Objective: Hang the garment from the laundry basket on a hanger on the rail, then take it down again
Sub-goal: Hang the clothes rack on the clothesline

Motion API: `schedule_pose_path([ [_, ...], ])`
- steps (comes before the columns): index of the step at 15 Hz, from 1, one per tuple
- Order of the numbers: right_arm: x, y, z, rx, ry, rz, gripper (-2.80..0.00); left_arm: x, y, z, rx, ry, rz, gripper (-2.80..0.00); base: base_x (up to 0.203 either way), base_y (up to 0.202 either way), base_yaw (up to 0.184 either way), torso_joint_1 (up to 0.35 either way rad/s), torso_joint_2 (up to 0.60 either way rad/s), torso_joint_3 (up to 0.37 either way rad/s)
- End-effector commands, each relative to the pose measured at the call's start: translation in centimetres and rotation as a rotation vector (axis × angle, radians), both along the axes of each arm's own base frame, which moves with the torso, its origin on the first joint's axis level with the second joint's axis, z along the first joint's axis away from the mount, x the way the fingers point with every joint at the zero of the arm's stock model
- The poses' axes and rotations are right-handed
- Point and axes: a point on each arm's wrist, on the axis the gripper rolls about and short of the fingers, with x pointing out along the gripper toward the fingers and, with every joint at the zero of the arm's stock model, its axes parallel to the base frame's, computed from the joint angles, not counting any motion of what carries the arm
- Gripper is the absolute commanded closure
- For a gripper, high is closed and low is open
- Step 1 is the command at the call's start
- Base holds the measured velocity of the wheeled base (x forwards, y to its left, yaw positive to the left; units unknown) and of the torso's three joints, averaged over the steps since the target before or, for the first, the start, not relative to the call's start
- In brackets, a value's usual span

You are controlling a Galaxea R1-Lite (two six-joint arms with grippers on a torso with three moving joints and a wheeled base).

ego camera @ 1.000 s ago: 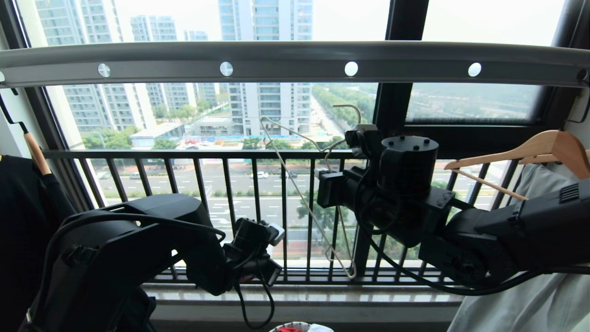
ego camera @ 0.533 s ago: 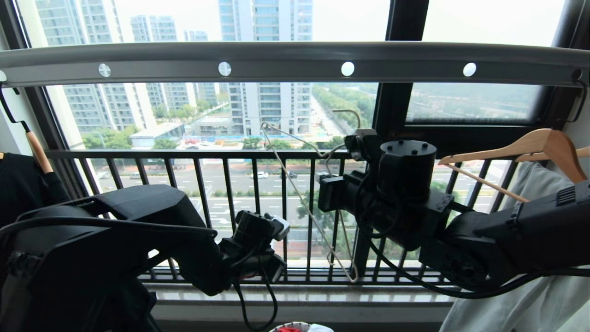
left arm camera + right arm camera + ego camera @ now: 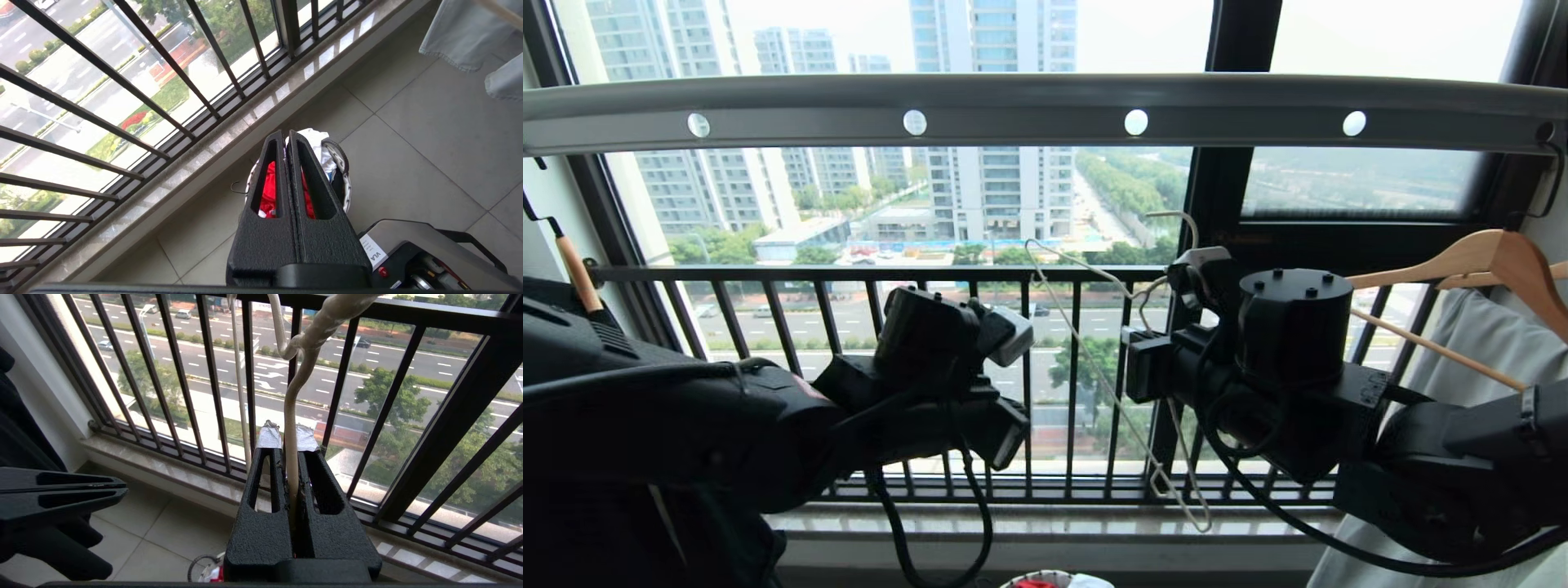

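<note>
The red garment [image 3: 267, 192] lies in the laundry basket [image 3: 346, 179] on the floor, partly under white cloth. My left gripper [image 3: 286, 134] hangs high above that basket, shut with nothing in it; it also shows from the side [image 3: 122, 492]. My right gripper [image 3: 288, 437] is shut on the cream wire hanger [image 3: 291, 416] just below its twisted neck. In the head view the hanger [image 3: 1094, 367] dangles bare and tilted before the balcony bars, held by the right gripper [image 3: 1196, 260], its hook [image 3: 1176, 216] well below the grey rail [image 3: 1029, 110].
The black barred balcony railing [image 3: 931, 273] and stone sill stand close ahead. Wooden hangers [image 3: 1494, 253] with a pale garment [image 3: 1478, 343] hang at the right, and another wooden hanger [image 3: 572, 273] at the left. My base [image 3: 429, 253] sits beside the basket.
My left arm has risen from near the sill to railing height, and its gripper has shut. The right arm has carried the hanger a little to the right and down.
</note>
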Motion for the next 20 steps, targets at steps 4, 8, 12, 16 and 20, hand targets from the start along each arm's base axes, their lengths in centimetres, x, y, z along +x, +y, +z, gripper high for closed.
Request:
schedule_pose_path([
  [4, -1.4, -0.2, 2.6, -0.069, -0.104, -0.059, 0.00, -7.4, 4.1, 9.6, -0.129, -0.113, -0.029, 0.00, 0.000, 0.000, 0.000, 0.000, 0.00, 0.000],
  [8, -3.0, 1.2, 4.1, -0.120, -0.131, -0.070, 0.00, -11.1, 7.1, 13.6, -0.241, -0.214, -0.029, 0.00, 0.000, 0.000, 0.000, 0.000, 0.00, 0.000],
  [12, -2.6, 1.8, 6.6, -0.106, -0.154, -0.112, 0.00, -13.3, 8.9, 15.4, -0.302, -0.286, -0.027, 0.00, 0.000, 0.000, 0.000, 0.000, 0.00, 0.000],
  [16, -2.1, 1.7, 6.8, -0.115, -0.153, -0.139, 0.00, -14.1, 9.5, 15.9, -0.319, -0.308, -0.027, 0.00, 0.000, 0.000, 0.000, 0.000, 0.00, 0.000],
  [20, 0.2, 1.0, 5.9, -0.148, -0.137, -0.193, 0.00, -14.4, 9.7, 16.0, -0.326, -0.317, -0.031, 0.00, 0.000, 0.000, 0.000, 0.000, 0.00, 0.000],
])
